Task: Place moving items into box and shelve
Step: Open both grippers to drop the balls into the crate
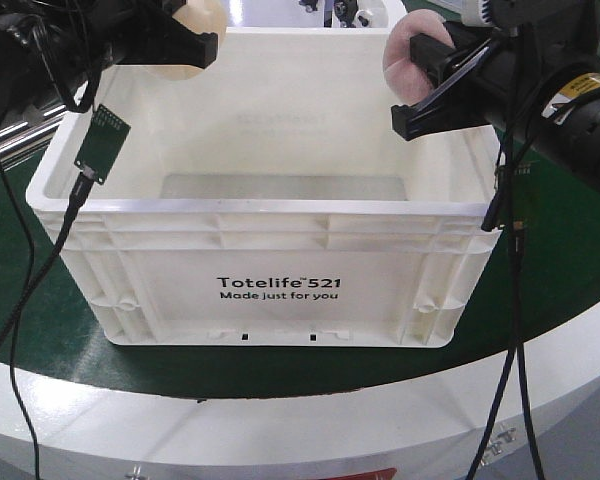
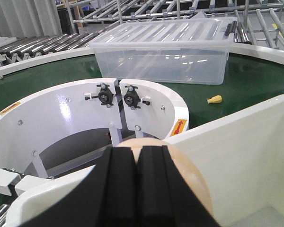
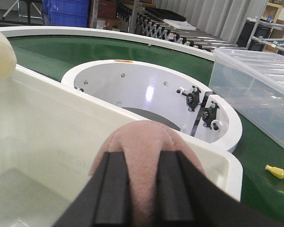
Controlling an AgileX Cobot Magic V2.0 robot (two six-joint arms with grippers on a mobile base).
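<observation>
While both arms hang over the crate [image 1: 270, 207], each gripper grips a bun. The left gripper [image 1: 185, 45] has its black fingers [image 2: 125, 189] drawn close on the cream bun [image 1: 202, 18], above rim height over the far-left corner. In the left wrist view the bun [image 2: 194, 182] bulges past the fingers, with the far wall's edge just right of it. The right gripper [image 1: 430, 95] is clamped on the pink bun [image 1: 405, 55], high over the right wall near the far-right corner. Its wrist view shows the bun [image 3: 142, 137] squeezed between the fingers [image 3: 113, 189], inside the far rim.

Between the two grippers the crate mouth lies open — walls upright, floor in plain sight. A green circuit board [image 1: 102, 143] dangles against the left rim, and its cable [image 1: 40, 270] drops past the near-left corner. More cable [image 1: 515, 290] hangs by the near-right corner.

The crate sits on the green belt [image 1: 580, 260], its printed side near. Beyond the far wall stands a white ring [image 3: 146, 80]. Further off — well apart from the crate — are a clear bin [image 2: 165, 52] and a small yellow piece [image 2: 214, 100].
</observation>
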